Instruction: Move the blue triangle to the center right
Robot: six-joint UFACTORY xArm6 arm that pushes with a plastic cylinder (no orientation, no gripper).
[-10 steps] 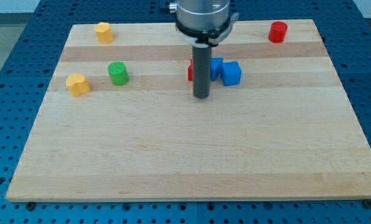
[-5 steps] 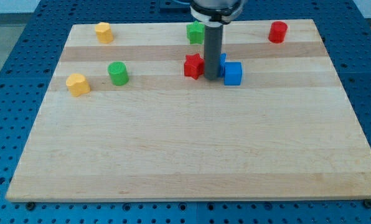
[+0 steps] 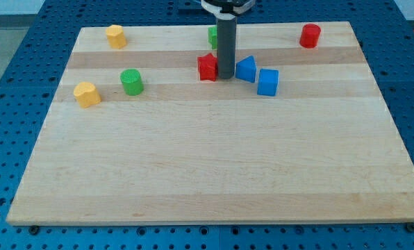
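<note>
The blue triangle lies on the wooden board near the view's top centre. My tip stands between it and a red block, touching or nearly touching both: the triangle is just to its right, the red block just to its left. A blue cube sits just right of and below the triangle. The rod hides most of a green block behind it.
A green cylinder and a yellow block sit at the view's left. Another yellow block is at the top left. A red cylinder is at the top right.
My tip moved up the view and slightly left, in between the red block and the blue triangle. The red block shifted left; the blue cube shifted right.
</note>
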